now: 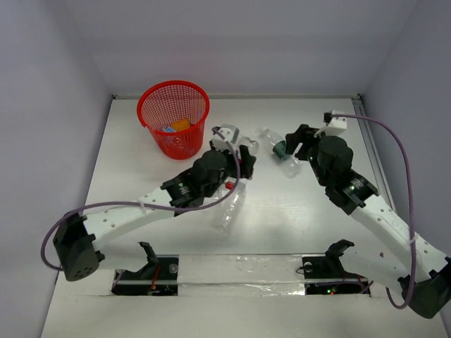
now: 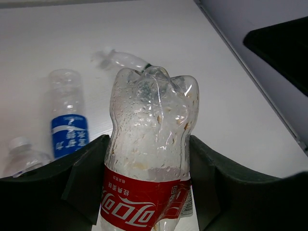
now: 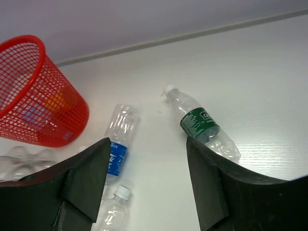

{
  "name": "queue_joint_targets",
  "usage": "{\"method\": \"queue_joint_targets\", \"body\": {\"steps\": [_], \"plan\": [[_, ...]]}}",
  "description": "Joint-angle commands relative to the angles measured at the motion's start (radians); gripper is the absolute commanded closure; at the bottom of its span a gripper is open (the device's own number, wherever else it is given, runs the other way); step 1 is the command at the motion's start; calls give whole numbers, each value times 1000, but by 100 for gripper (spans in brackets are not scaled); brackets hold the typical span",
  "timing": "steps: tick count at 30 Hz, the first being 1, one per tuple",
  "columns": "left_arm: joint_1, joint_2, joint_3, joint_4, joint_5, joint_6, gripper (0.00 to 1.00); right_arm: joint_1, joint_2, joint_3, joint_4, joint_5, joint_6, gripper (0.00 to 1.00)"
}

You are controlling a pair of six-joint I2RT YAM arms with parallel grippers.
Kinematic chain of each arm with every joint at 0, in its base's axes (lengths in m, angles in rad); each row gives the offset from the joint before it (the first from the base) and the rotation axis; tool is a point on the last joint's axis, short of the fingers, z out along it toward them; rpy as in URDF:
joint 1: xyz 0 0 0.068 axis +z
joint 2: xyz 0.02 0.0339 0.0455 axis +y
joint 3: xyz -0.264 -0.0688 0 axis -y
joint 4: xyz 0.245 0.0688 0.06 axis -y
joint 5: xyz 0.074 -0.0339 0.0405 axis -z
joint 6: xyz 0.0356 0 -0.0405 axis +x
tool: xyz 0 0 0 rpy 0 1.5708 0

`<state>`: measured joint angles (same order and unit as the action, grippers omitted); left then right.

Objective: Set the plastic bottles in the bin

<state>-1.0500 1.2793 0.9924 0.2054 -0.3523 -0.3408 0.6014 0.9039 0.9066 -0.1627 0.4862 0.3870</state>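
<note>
The red mesh bin point(image 1: 173, 116) stands at the back left and also shows in the right wrist view point(image 3: 33, 96). My left gripper point(image 1: 243, 153) is shut on a clear bottle with a red label point(image 2: 147, 144) and holds it above the table. My right gripper point(image 1: 294, 143) is open and empty, with a green-labelled bottle point(image 3: 201, 126) lying just past its right finger. A blue-labelled bottle point(image 3: 118, 144) and a white-capped clear bottle point(image 3: 111, 211) lie by its left finger. Both also show in the left wrist view, the blue-labelled one point(image 2: 69, 125) and the white-capped one point(image 2: 21, 155).
Another clear bottle point(image 1: 229, 208) lies under my left arm near the table's middle. The bin holds orange and blue items point(image 1: 176, 127). Walls close in the table at the back and both sides. A taped strip point(image 1: 239, 271) runs along the near edge.
</note>
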Motion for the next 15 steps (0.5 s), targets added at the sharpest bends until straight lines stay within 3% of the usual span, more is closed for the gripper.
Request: {"method": "queue_joint_targets", "body": {"steps": [1, 10, 15], "plan": [[68, -147, -50, 11, -10, -64, 61, -61, 61, 101, 65, -85, -46, 29], [209, -334, -23, -46, -34, -96, 62, -287, 482, 307, -46, -477, -147, 13], [300, -304, 69, -73, -7, -81, 62, -305, 708, 490, -199, -466, -226, 6]]}}
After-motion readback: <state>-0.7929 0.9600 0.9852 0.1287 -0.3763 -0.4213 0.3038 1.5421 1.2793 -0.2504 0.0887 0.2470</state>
